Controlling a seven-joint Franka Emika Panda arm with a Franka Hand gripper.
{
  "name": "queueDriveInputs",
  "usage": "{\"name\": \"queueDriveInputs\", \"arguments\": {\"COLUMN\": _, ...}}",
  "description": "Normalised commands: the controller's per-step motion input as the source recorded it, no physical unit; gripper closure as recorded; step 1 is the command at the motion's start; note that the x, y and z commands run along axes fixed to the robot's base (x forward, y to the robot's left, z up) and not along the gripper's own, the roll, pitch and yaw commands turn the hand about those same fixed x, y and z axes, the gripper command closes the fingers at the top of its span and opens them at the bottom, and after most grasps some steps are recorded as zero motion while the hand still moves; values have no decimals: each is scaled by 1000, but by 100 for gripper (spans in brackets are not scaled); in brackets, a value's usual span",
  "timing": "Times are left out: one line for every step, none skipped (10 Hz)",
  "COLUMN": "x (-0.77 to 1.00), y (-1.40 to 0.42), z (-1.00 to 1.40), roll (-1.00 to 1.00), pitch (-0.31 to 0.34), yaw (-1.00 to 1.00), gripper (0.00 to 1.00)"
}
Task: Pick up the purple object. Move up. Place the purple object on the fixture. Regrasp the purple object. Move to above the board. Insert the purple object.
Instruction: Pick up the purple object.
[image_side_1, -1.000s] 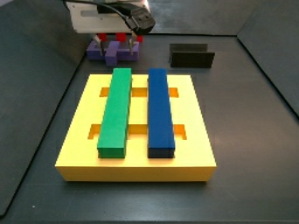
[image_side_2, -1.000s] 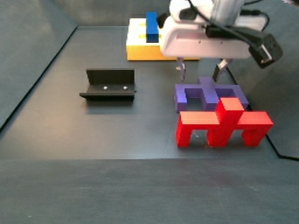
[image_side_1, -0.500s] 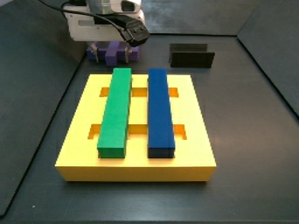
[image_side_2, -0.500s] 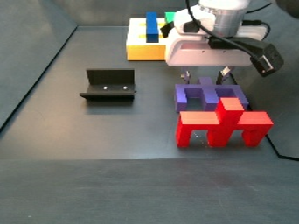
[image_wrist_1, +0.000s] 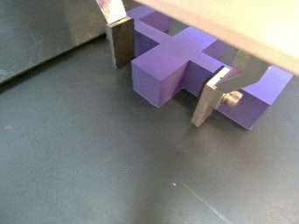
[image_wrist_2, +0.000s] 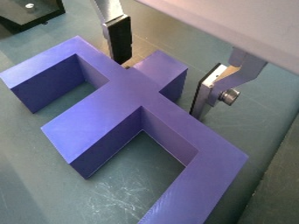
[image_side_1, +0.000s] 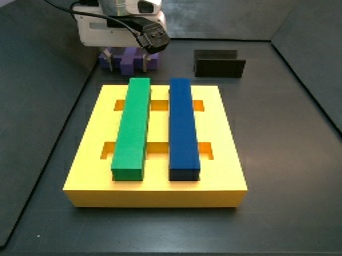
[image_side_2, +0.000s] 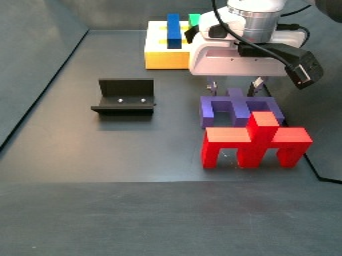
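Both fingers (image_wrist_2: 118, 37) of the gripper (image_wrist_1: 162, 77) stand spread around the stub of the purple object (image_wrist_2: 117, 114), which lies on the floor beside the red piece (image_side_2: 254, 145). An off-centre closing may twist it.

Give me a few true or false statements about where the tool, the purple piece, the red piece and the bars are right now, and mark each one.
1. The tool straddles the purple piece's central stub. True.
2. The purple piece sits on the fixture. False: it lies on the floor, beside the red piece; the fixture holds nothing.
3. The board carries a green bar and a blue bar. True.
4. The tool's fingers are clamped on the stub. False: gaps show on both sides in both wrist views.
5. The red piece is in the board. False: it stands on the floor.
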Motion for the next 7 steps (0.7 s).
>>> {"name": "queueDriveInputs", "arguments": {"x": -26, "y": 0, "z": 83, "roll": 93, "pitch": 44, "yaw": 0, "gripper": 0}}
{"name": "queueDriveInputs", "arguments": {"x": -51, "y": 0, "z": 66, "roll": 71, "pitch": 13, "yaw": 0, "gripper": 0}}
{"name": "queueDriveInputs", "arguments": {"x": -97, "y": 29, "z": 26, "roll": 59, "pitch": 0, "yaw": 9, "gripper": 0}}
{"name": "queueDriveInputs", "arguments": {"x": -26, "y": 14, "z": 0, "roll": 11, "pitch": 0, "yaw": 51, "gripper": 0}}
{"name": "queueDriveInputs", "arguments": {"x": 0, "y": 0, "z": 23, "roll": 11, "pitch": 0, "yaw": 63, "gripper": 0}}
{"name": "queueDriveInputs", "arguments": {"x": 0, "y": 0, "z": 0, "roll": -10, "pitch": 0, "yaw": 0, "gripper": 0}}
{"name": "queueDriveInputs", "arguments": {"x": 0, "y": 0, "z": 0, "roll": 0, "pitch": 0, "yaw": 0, "gripper": 0}}
